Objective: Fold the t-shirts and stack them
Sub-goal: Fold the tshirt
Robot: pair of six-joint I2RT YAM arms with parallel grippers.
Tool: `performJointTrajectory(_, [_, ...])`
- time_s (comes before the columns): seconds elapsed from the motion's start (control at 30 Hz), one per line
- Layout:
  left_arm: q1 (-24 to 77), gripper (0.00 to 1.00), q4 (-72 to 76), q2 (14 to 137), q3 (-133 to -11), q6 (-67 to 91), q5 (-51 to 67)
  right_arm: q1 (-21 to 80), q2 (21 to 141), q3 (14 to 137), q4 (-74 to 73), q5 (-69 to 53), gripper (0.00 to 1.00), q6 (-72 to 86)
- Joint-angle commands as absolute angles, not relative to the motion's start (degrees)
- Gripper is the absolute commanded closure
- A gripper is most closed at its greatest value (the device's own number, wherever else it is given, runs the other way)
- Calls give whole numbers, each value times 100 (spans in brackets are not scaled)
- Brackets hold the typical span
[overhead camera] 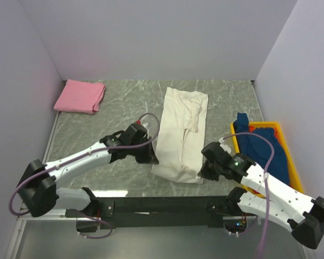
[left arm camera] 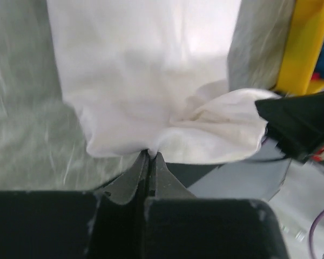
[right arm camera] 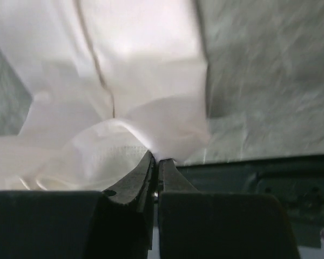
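The cream t-shirt point(overhead camera: 181, 129) lies lengthwise on the table point(overhead camera: 119, 108), its near hem clenched at the left corner by the left tool point(left arm camera: 150, 156) and at the right corner by the right tool point(right arm camera: 155, 159). A folded pink t-shirt point(overhead camera: 80, 96) sits far left; what looks like a dark blue t-shirt point(overhead camera: 264, 148) lies in the yellow bin point(overhead camera: 270, 125).

My left arm point(overhead camera: 81, 159) reaches from the near left toward the middle, held low. My left gripper point(overhead camera: 151, 158) is pinched tight on the near left corner of the shirt point(overhead camera: 181, 129). My right arm point(overhead camera: 275, 190) reaches in from the near right, and my right gripper point(overhead camera: 201, 174) is clamped on the shirt's near right corner.
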State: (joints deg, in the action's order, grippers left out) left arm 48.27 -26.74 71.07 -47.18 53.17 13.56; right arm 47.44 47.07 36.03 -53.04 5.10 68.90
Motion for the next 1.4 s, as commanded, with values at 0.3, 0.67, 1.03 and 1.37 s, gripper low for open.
performJointTrajectory(0.3, [3886, 99, -1952, 9393, -6591, 4904, 1256, 2674, 6923, 4552, -3473, 642, 100, 4843])
performJointTrajectory(0.67, [3490, 99, -2276, 10467, -7883, 4746, 1406, 1732, 8094, 5290, -3067, 115, 100, 4219])
performJointTrajectory(1.03, [3147, 99, -2514, 11364, -8780, 4483, 1626, 1380, 8938, 5818, -2822, -193, 86, 3956])
performJointTrajectory(1.37, [2918, 20, -2240, 10767, -8473, 4280, 1215, 1213, 8597, 6231, -3023, 245, 46, 3736])
